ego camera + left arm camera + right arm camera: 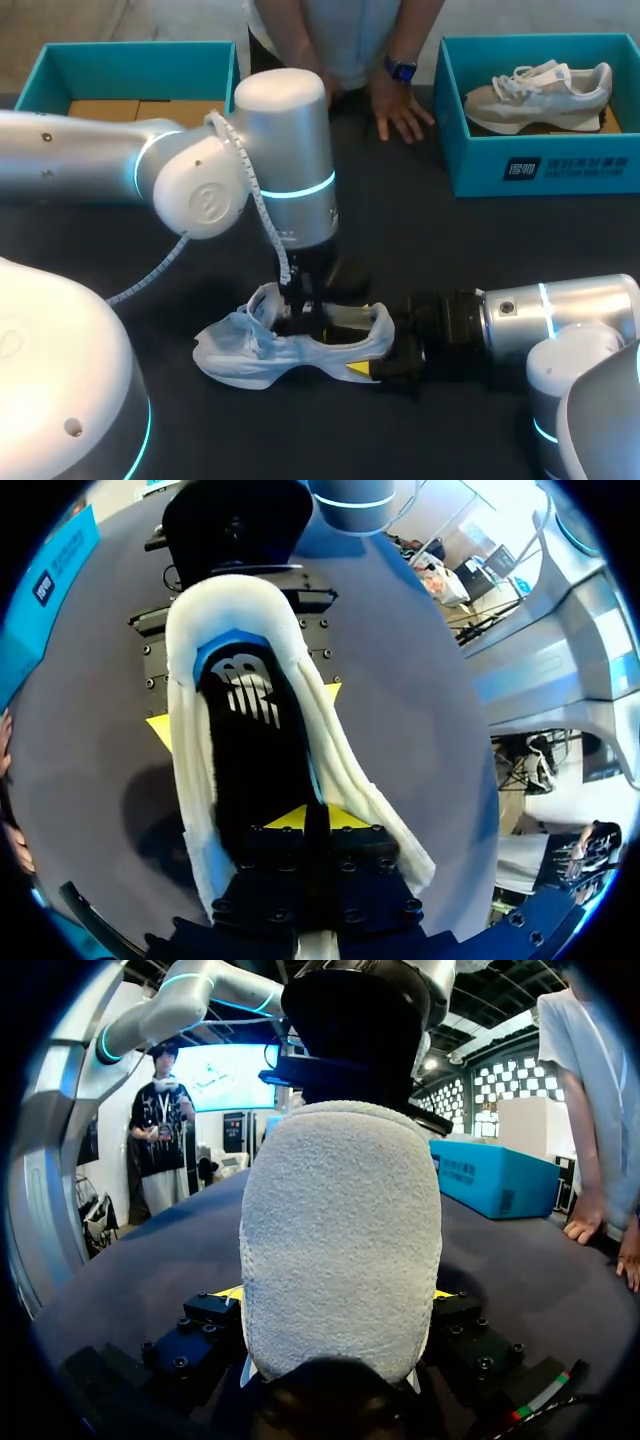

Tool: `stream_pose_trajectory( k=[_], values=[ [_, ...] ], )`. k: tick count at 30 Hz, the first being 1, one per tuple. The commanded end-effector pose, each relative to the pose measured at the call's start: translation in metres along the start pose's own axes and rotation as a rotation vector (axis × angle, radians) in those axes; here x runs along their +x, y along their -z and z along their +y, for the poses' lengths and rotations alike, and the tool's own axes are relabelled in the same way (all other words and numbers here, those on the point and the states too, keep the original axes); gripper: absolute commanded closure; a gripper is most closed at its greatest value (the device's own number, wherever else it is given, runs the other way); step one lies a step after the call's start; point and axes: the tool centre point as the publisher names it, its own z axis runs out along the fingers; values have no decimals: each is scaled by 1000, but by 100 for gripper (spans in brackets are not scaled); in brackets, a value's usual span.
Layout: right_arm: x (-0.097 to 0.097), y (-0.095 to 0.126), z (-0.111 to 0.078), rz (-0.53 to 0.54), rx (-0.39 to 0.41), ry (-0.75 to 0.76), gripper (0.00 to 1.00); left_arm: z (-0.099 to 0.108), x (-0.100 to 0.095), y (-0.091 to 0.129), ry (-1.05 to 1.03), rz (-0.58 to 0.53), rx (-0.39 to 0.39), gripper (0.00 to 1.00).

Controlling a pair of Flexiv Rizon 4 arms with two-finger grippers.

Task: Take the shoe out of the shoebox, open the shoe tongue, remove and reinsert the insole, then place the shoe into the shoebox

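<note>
Holding shoe: right gripper (380,348) is clamped on the heel of the white shoe (250,350), one yellow tip each side; toe points away from its jaws.
Left gripper (302,312): down in the shoe mouth, fingers drawn together over the black insole (255,750); I can't tell if it's pinched.
Insole: flat inside, running from left jaws to heel.
Done: shoe is out of the box, tongue looks folded fwd.
Left: insole in/out, can't judge which; boxing not yet done.
Shoebox (130,65): open, well beyond left jaws; 2nd box (540,160) w/ another shoe beyond right jaws.
Table (480,250): dark, flat.
Person: hand (400,110) on far edge, well apart from both jaws.
</note>
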Motion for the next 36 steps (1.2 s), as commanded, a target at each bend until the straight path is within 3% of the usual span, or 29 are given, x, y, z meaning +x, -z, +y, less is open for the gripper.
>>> stream_pose_trajectory(
  k=[1,18,36],
  values=[
    [1,-1,1,-2,3,0,100,1,2,-8,4,-21,-4,89],
    [1,-1,1,-2,3,0,100,4,-9,-30,20,-168,-46,76],
    [1,-1,1,-2,3,0,100,7,-43,-28,63,-336,-67,80]
  ],
)
